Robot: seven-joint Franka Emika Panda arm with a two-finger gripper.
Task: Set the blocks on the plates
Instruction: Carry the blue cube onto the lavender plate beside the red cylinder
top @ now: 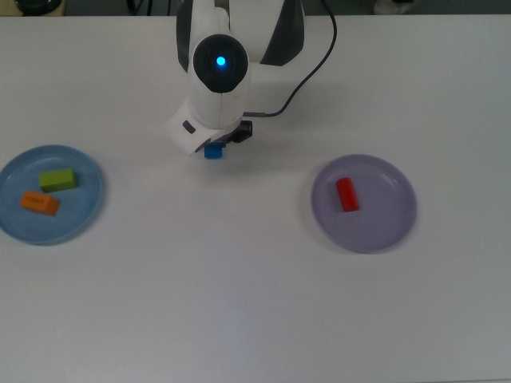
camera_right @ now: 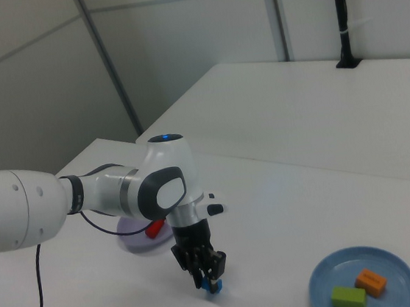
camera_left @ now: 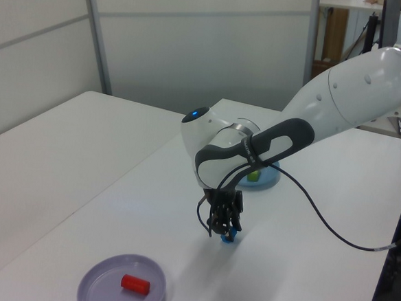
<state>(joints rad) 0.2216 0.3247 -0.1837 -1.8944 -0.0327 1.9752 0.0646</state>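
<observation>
A robot arm's gripper [camera_left: 225,233] reaches down to the white table [top: 255,319], its fingers set around a small blue cube [top: 213,152] that sits on the tabletop between two plates; they have closed on the cube. A green block [top: 58,179] and an orange block [top: 40,203] lie on the light blue plate [top: 84,219]. A red block [top: 346,194] lies on the lavender plate [top: 383,227].

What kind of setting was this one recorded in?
Most likely a robotics lab or test cell: a bare white table holding only toy-like props, the light blue plate and lavender plate, with a Franka arm's gripper at the blue cube, and plain partition walls behind.
</observation>
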